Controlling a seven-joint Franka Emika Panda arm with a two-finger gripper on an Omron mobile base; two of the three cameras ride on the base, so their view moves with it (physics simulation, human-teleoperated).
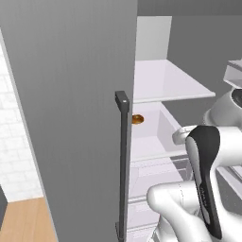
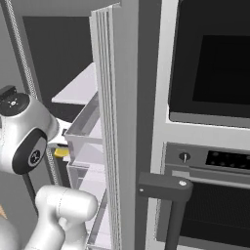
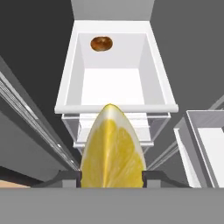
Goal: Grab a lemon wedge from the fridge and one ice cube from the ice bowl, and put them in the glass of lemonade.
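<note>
The pincer [image 3: 112, 177] is closed on the lemon wedge [image 3: 113, 148], its two dark tips pressing the wedge's sides, cut face toward the hand camera. It hangs in the open fridge [image 1: 71, 94], out in front of the white shelf tray [image 3: 68, 78], at whose far end lies a flat orange-brown round item [image 3: 101, 43]. The fetching of the wedge looks nearly done. Next, I judge, the arm must draw straight back between the fridge doors without brushing them, then carry the wedge to the glass.
</note>
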